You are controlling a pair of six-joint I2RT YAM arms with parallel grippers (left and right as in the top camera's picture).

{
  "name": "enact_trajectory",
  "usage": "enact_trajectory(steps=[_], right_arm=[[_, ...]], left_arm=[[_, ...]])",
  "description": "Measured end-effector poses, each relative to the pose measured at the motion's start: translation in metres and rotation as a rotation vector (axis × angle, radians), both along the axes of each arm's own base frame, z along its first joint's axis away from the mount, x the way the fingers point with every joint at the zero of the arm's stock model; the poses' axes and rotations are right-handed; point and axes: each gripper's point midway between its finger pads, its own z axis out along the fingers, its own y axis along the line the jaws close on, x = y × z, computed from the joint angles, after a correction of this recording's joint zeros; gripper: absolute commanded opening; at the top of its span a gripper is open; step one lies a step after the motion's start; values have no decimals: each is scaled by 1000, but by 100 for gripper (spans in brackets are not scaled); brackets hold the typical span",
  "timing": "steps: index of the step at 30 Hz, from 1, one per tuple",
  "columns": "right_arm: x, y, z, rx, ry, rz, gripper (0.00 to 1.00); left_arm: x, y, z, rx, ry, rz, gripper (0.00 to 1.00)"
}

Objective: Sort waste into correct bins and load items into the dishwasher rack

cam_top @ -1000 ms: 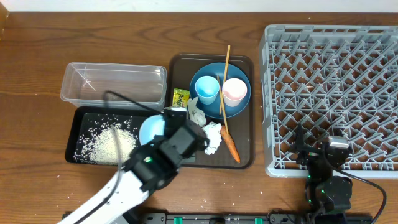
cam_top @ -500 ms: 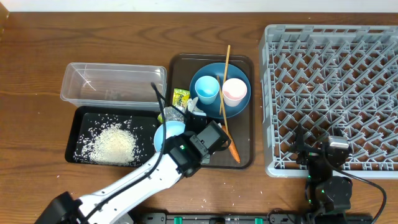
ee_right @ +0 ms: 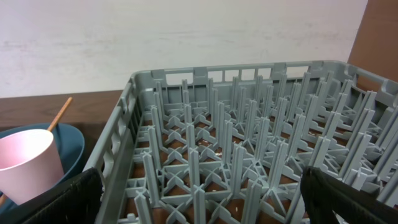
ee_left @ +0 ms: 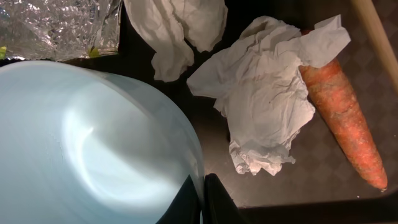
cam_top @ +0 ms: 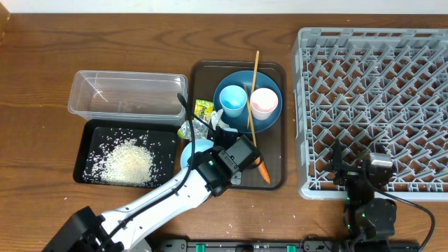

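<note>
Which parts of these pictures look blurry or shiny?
Left wrist view: the bowl is soft, with a bright glare patch, while tissue and carrot are sharp; foil glints. Right wrist view: the right claw has dark, blurred fingers in the bottom corners; the rack is crisp. Overhead view: evenly lit, streaky reflections on the tub.

Pincer (ee_left: 202, 200) clamping bowl (ee_left: 93, 143) rim, tissues (ee_left: 261, 106), carrot (ee_left: 342, 118), foil (ee_left: 56, 28)

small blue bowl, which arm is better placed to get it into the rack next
Left. The left gripper is shut on the rim of the small blue bowl, so it likely carries it to the dishwasher rack. The right gripper hangs open and empty at the rack.
</note>
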Motion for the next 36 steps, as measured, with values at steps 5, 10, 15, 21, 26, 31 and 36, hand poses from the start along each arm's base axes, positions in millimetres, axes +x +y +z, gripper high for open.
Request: enact_trajectory(steps=[5, 10, 15, 21, 26, 31, 36], right_arm=[[0, 0, 0, 0, 0, 0, 99], [0, 0, 0, 0, 0, 0, 99], [0, 0, 0, 0, 0, 0, 99], [0, 0, 0, 0, 0, 0, 99], [0, 0, 0, 0, 0, 0, 99], [0, 0, 0, 0, 0, 0, 99], [0, 0, 0, 0, 0, 0, 99]], left_arm=[[-1, 1, -1, 6, 5, 0, 7], [-2, 3, -2, 13, 11, 0, 12], [-3, 3, -2, 17, 15, 1, 16], [-3, 3, -2, 14, 13, 2, 35], [2, -3, 1, -11, -7, 3, 38], [10, -13, 21, -68, -53, 3, 39], [16, -36, 50, -213, -99, -22, 39]])
